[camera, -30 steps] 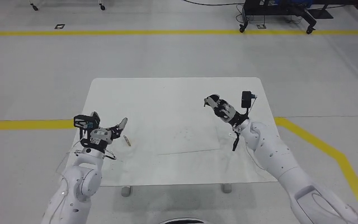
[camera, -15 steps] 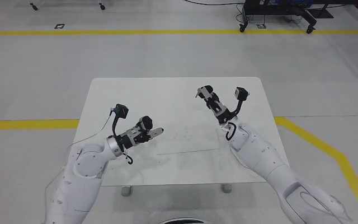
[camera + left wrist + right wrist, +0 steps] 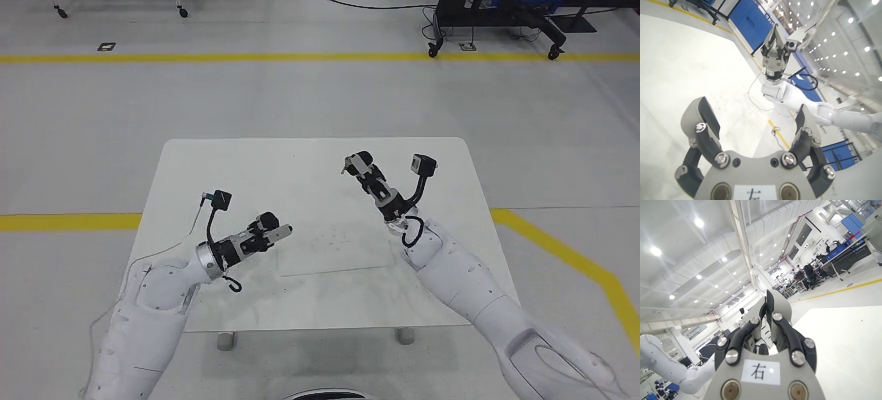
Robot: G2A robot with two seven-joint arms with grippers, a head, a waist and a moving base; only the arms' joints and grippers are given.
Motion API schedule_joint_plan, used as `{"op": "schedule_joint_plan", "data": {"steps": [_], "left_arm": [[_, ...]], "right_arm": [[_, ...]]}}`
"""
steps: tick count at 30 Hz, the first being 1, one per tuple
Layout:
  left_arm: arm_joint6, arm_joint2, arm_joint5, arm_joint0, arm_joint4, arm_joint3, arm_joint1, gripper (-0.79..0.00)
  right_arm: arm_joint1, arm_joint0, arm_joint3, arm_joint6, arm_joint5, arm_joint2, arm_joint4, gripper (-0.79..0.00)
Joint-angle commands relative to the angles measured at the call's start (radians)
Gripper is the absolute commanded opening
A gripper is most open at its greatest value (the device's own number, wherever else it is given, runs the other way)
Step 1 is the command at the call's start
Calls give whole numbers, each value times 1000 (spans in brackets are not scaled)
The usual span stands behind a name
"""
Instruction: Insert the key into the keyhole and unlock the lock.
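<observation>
Both arms have swung in toward the middle of the frame, above the counter (image 3: 300, 165). The left tool (image 3: 753, 111) gapes empty. The right tool (image 3: 767, 300) is clenched with a small thin thing sticking out from its fingertips. Where the key and lock are I cannot tell, so I'd judge insertion hasn't begun.

The left gripper (image 3: 279, 232) and right gripper (image 3: 349, 163) hang over the white table (image 3: 250, 170) — apart.

Wide gap above table (image 3: 300, 180) between left gripper (image 3: 278, 231) and right gripper (image 3: 349, 164)
</observation>
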Motion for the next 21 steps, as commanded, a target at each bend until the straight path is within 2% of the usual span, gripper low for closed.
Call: {"op": "schedule_joint_plan", "data": {"steps": [1, 3, 8, 16, 17, 19, 21], "left_arm": [[-40, 8, -6, -6, -200, 18, -2, 0], [-91, 11, 1, -24, -308, 43, -2, 0], [-132, 18, -27, -51, -322, 72, 0, 0], [-67, 46, -40, -51, -194, 58, 0, -215], [-60, 49, -36, -51, -188, 56, 0, -299], [-47, 53, -26, -53, -178, 56, 0, -397], [-33, 54, -16, -55, -173, 59, 0, -409]], "right_arm": [[-4, -7, -15, 48, 38, -7, 30, -785], [-9, -12, -32, 117, 74, -19, 71, -785], [-15, -25, -62, 217, 93, -11, 173, -785], [-34, -21, -84, 354, 149, -25, 260, -785], [-37, -18, -86, 362, 154, -26, 262, -785], [-43, -12, -85, 376, 162, -29, 266, -785], [-50, -7, -80, 392, 168, -34, 271, -785]]}}
